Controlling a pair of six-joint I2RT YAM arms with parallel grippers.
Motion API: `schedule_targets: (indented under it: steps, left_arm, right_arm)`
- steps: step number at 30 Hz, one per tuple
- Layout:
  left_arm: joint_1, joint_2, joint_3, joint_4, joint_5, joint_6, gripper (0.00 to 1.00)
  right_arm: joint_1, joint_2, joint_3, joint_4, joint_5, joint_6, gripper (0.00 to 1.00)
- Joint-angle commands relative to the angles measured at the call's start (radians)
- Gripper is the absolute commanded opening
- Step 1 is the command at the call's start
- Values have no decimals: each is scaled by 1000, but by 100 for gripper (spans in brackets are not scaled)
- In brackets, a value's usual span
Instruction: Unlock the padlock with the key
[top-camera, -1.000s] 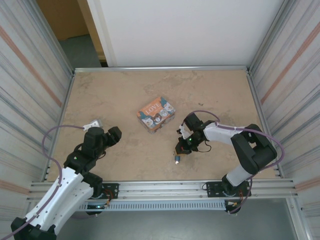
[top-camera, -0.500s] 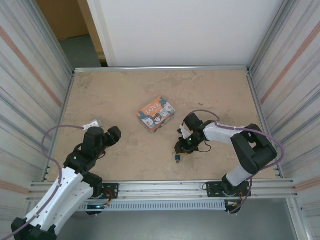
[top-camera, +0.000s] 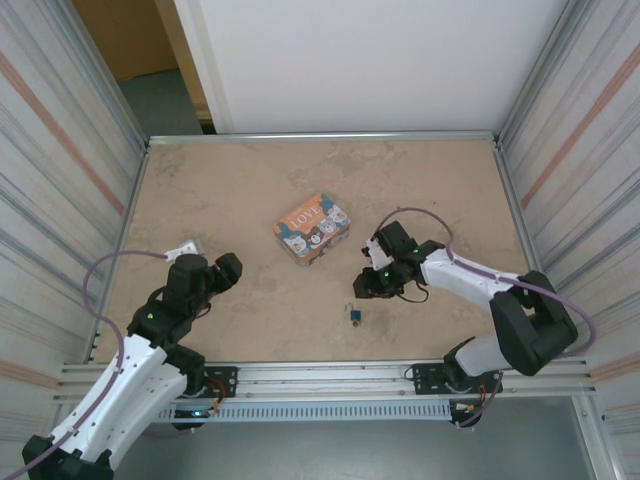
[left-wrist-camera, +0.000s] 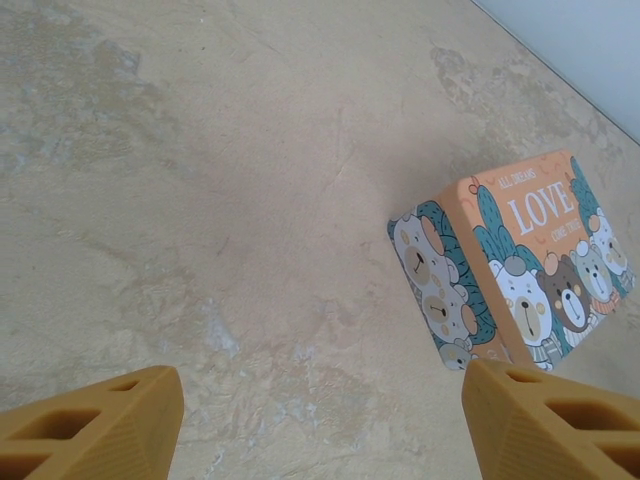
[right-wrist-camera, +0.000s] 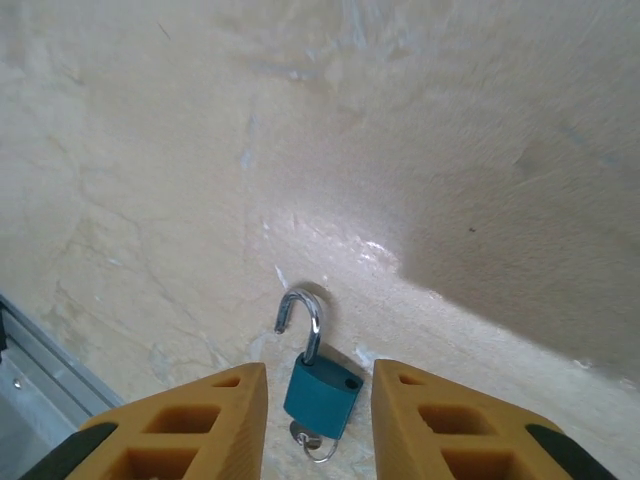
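Note:
The small blue padlock (right-wrist-camera: 322, 390) lies flat on the table. Its silver shackle (right-wrist-camera: 305, 315) stands out of the body with one end free, and the key (right-wrist-camera: 312, 440) with its ring sticks out of the bottom. My right gripper (right-wrist-camera: 318, 425) is open, with a finger on either side of the lock and a gap on both sides. From above, the padlock (top-camera: 355, 316) lies just in front of the right gripper (top-camera: 368, 284). My left gripper (top-camera: 226, 270) hovers open at the left, holding nothing.
The orange-and-teal LOVE tin (top-camera: 312, 227) stands mid-table, left of the right arm; the left wrist view has it (left-wrist-camera: 520, 265) ahead to the right. A metal rail (top-camera: 320, 375) runs along the near edge. Corrugated walls close both sides.
My right gripper has opened and let go of the padlock, then drawn back a little toward the far side. The padlock now rests on the table. The left arm has stayed put.

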Motion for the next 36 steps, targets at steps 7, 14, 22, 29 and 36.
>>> schedule_targets:
  steps: [7,14,22,29,36]
  left_arm:
    - [13,-8,44,-41,-79,-15,82]
    - [38,-19,84,-121,-131,13,88]
    - [62,-76,117,-165,-169,67,91]
    - [64,-74,113,-155,-187,105,94]
    - [89,-41,108,-80,-224,194,99]
  right_arm:
    - [-47,-203,1,-47,180,-19,44]
    - [-120,-323,-6,-15,229,-42,54]
    - [-207,-453,-41,22,310,-84,71]
    - [-309,-562,-134,115,457,-81,99]
    - [-473,-570,-215,263,453,-192,99]
